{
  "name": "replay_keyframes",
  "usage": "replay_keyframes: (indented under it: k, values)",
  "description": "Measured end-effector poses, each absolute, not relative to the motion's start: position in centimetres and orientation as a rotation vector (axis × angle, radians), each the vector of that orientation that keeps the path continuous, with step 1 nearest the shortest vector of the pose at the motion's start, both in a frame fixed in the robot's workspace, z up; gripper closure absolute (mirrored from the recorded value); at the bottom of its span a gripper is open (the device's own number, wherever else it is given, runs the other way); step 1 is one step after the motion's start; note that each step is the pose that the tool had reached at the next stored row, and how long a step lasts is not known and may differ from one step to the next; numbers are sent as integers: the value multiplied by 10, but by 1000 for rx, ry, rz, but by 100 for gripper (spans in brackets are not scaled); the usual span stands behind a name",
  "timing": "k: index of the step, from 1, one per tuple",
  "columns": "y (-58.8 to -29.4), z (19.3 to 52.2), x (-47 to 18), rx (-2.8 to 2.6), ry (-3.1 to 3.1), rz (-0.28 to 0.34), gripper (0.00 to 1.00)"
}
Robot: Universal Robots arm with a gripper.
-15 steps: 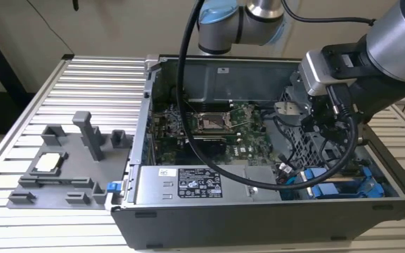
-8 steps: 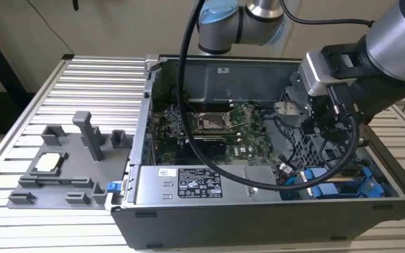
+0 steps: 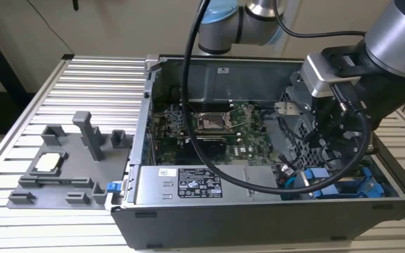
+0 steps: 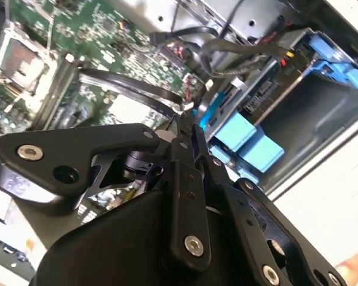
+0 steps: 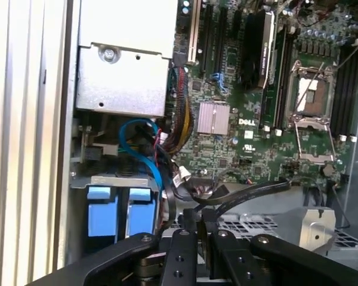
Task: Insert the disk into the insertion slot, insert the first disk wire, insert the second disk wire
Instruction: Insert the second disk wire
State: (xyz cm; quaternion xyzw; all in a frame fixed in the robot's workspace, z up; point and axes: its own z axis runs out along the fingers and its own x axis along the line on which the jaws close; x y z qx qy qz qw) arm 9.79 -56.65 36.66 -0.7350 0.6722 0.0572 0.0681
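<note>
The arm reaches down into the open computer case [image 3: 273, 226], which stands on the ribbed worktop [image 3: 104, 79]. The gripper [image 4: 194, 128] hangs beside the insertion slot [image 3: 343, 184] in the case's corner at the exterior view's right. Its fingers [image 4: 198, 138] lie close together; whether they clamp anything cannot be told. The disk's blue carrier [image 4: 247, 140] sits in the slot, beside a light-blue cable [image 5: 144, 143]. The green motherboard [image 3: 210, 132] lies nearby. A grey fixture [image 3: 61, 168] rests on the worktop, well apart.
</note>
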Motion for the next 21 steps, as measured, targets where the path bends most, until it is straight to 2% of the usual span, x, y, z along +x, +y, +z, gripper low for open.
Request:
replay_keyframes:
  k: [8, 21]
  values:
    - [-566, 364, 101, -2263, 2067, 73, 84]
    - [-569, 360, 134, -2262, 2068, 73, 84]
